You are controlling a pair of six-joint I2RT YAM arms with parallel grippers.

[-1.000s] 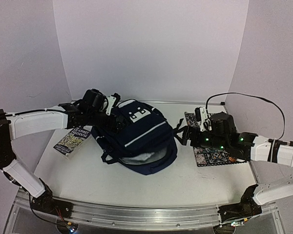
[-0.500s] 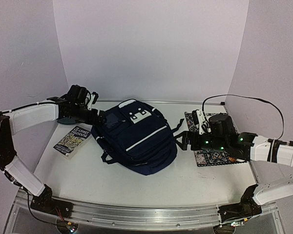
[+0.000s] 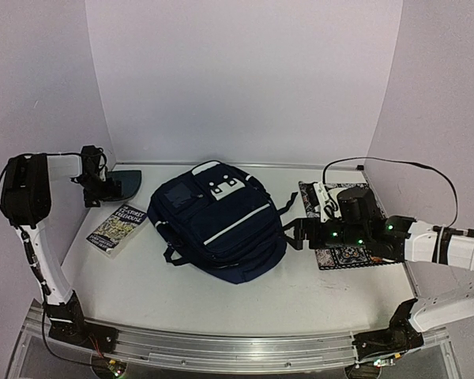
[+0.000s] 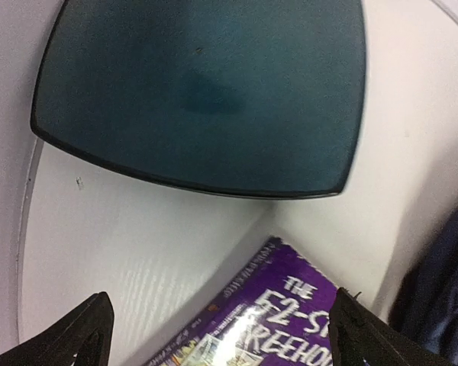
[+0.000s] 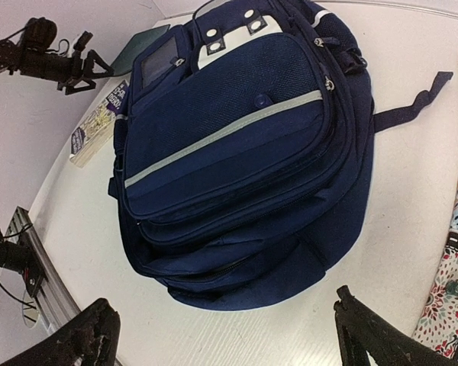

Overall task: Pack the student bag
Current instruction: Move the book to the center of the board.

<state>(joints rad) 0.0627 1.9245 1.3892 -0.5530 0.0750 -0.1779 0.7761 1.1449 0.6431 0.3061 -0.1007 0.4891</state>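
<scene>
**Q:** How do the claws stand?

**A:** Left claw (image 4: 221,334): fingers spread wide with nothing between them. It hangs over the far left corner of the table (image 3: 221,308), where the pad (image 4: 206,91) meets the book (image 4: 290,320). Right claw (image 5: 229,332): likewise wide and empty. It faces the bag (image 3: 221,223) from the bag's 3 o'clock side, near the fabric but not touching it.

**Q:** What differs from a second ago?

**A:** The left claw was then at the bag's 11 o'clock corner, close against its top. It has since drawn back toward 10 o'clock and is now well apart from the bag. The right claw has barely shifted. The bag's near edge then gaped and showed pale lining; now no lining shows and the bag lies flatter.

**Q:** Where does the bag lie?

**A:** Mid-table, front panel up, with the white patches toward 12 o'clock and a strap trailing toward 3 o'clock. The book lies just beside it at 9 o'clock and the pad at 10 o'clock. A patterned mat (image 3: 344,254) sits at 3 o'clock, beneath the right arm.
</scene>
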